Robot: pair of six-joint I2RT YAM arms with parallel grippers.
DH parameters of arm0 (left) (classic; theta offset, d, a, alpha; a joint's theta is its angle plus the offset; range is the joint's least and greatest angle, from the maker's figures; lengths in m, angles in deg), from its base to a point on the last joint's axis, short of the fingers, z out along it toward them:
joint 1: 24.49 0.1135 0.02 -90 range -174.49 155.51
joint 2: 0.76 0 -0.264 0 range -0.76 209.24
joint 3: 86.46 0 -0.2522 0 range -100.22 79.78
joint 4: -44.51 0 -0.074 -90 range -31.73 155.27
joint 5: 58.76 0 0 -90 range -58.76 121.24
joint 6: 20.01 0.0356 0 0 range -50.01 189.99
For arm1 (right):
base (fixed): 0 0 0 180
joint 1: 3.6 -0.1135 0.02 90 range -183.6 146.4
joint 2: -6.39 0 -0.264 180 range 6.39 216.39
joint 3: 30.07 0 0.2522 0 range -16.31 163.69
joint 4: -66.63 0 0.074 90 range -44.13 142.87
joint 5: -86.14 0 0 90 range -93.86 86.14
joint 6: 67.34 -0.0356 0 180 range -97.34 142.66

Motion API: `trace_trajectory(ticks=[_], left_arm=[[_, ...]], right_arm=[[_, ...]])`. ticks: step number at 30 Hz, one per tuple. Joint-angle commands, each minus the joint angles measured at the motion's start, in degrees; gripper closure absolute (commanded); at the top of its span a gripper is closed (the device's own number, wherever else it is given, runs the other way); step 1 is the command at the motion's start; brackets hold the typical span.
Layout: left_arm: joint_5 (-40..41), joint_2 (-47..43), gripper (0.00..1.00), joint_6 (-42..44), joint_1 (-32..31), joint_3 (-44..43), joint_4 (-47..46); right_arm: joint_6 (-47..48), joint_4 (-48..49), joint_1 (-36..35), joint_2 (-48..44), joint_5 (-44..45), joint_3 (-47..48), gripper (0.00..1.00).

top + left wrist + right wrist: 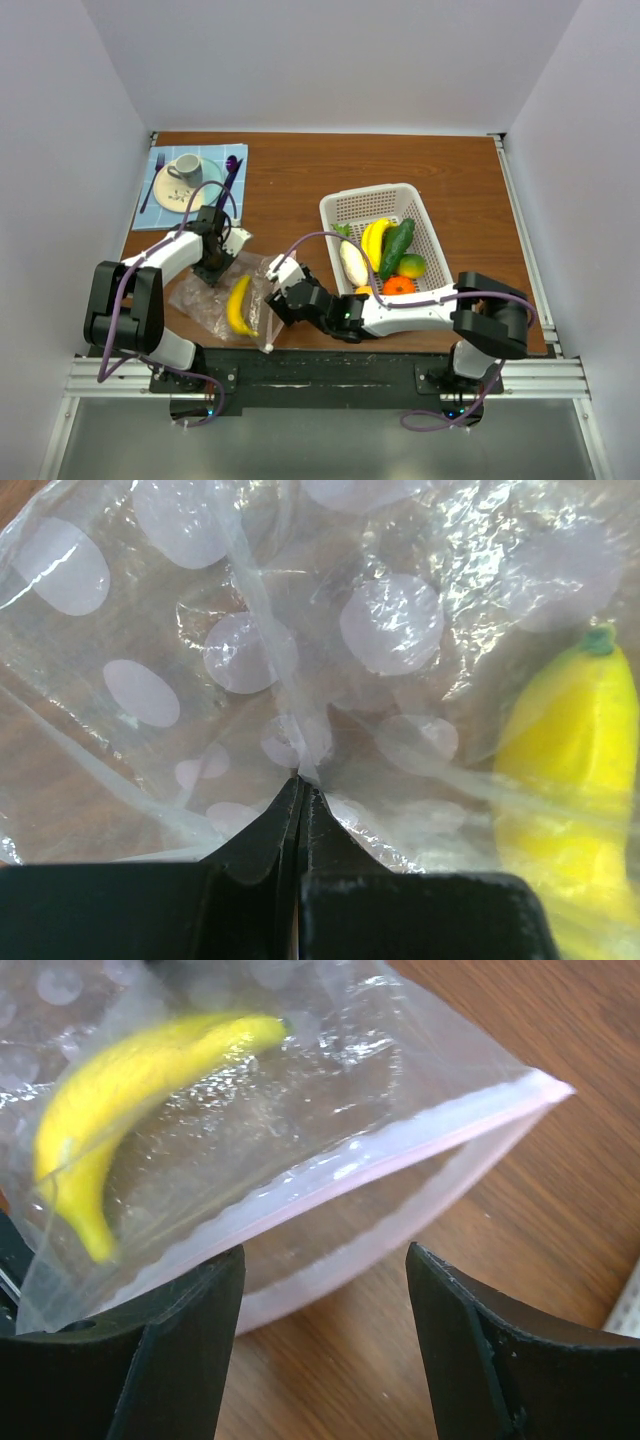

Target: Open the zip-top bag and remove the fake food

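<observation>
The clear zip-top bag (215, 300) lies at the near left with one yellow banana (239, 305) inside. Its pink zip mouth (400, 1150) gapes open toward my right gripper. My left gripper (213, 268) is shut on a pinch of the bag's plastic (300, 742) at its far end; the banana (575, 750) shows to the right through the plastic. My right gripper (277, 300) is open just in front of the mouth, its left finger (150, 1350) touching the bag's edge; the banana (130, 1080) lies beyond. Other fake food, namely bananas, a cucumber, a white piece and an orange (399, 285), sits in the basket.
A white perforated basket (353, 207) stands right of centre. A blue placemat (232, 152) at the far left holds a saucer, a cup (185, 167), a fork and a purple spoon. The table's near edge runs just below the bag.
</observation>
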Motion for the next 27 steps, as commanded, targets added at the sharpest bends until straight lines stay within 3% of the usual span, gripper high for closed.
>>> trace_trajectory(ticks=[1, 8, 12, 19, 24, 27], left_arm=[[-1.77, 0.73, 1.00, -0.86, 0.32, -0.96, 0.21], [-2.56, -0.06, 1.00, -1.38, 0.32, -2.62, 2.23], [-5.89, -0.67, 1.00, -1.30, 0.32, -5.34, 6.62], [-10.64, -6.29, 0.75, 2.30, 0.41, -15.09, 18.56], [-17.49, -9.37, 0.78, 6.43, 0.32, -13.71, 23.67], [-16.02, -10.43, 0.84, 9.42, 0.32, -7.83, 22.72]], right_arm=[[0.83, 3.81, -1.11, 2.72, -0.02, 4.08, 0.32], [0.21, 4.60, -1.90, 8.17, -3.27, 6.36, 0.43], [-0.66, 5.91, -1.81, 10.63, -5.03, 6.19, 0.44], [-1.98, 7.32, -1.90, 12.39, -4.33, 5.66, 0.42], [-2.51, 7.41, -1.90, 13.01, -3.36, 5.57, 0.42], [-3.30, 7.06, -1.99, 13.71, -3.01, 6.10, 0.42]])
